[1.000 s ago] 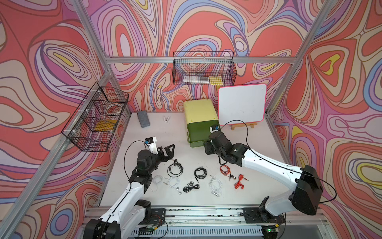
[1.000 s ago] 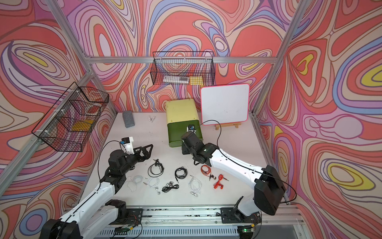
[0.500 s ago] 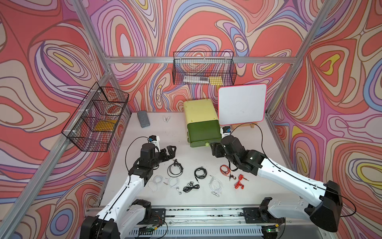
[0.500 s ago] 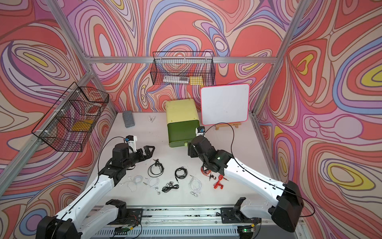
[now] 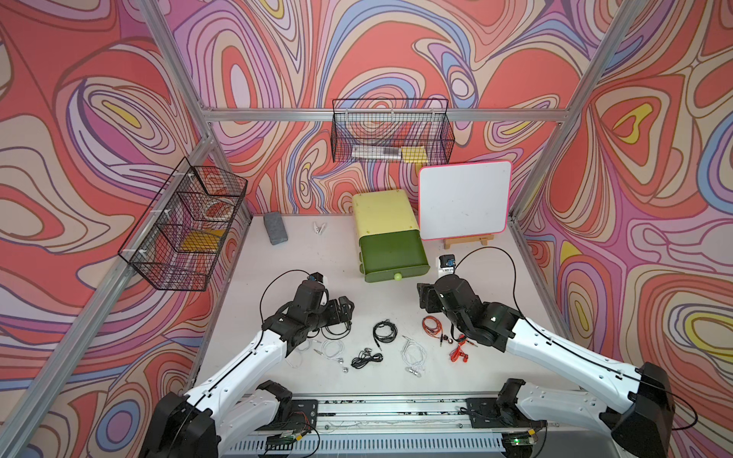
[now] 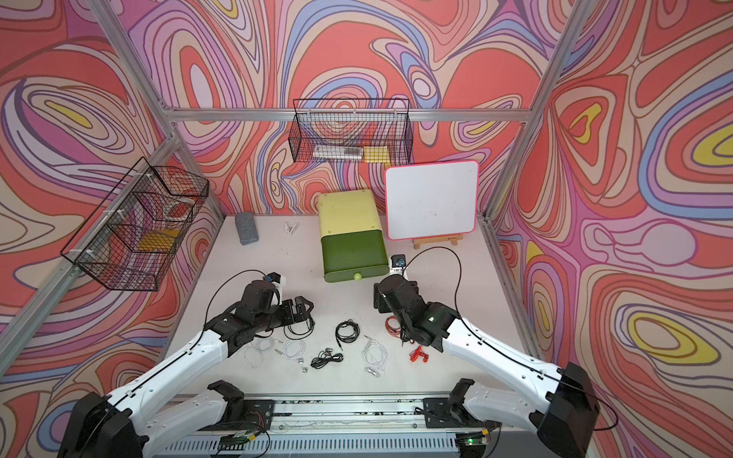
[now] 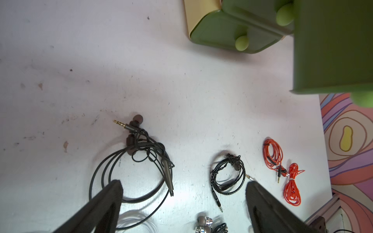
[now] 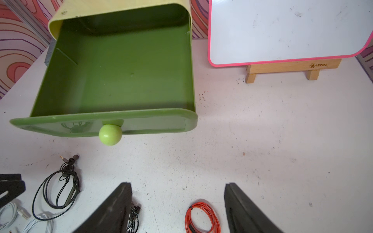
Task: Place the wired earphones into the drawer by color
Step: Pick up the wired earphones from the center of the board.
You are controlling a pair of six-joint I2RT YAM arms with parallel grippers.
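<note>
- Green drawer [image 8: 105,118] stands pulled out of its yellow cabinet [image 5: 382,210] on the table [image 5: 301,257], knob [image 8: 110,134] toward the arms.
- Wired earphones lie on the table in front of the drawer, outside it: a large black coil [image 7: 168,177], a smaller black coil [image 7: 232,159], a black tangle [image 5: 367,357], white bundles [image 5: 414,354], an orange coil [image 8: 200,205] and a red bundle [image 7: 291,191].
- Left end effector [image 7: 183,182] is left of the drawer's front, jaws wide apart and gripping nothing, with the large black coil beneath one finger [image 7: 109,199].
- Right end effector [image 8: 177,184] is near the drawer's right front corner, jaws apart and gripping nothing, above the orange coil.
</note>
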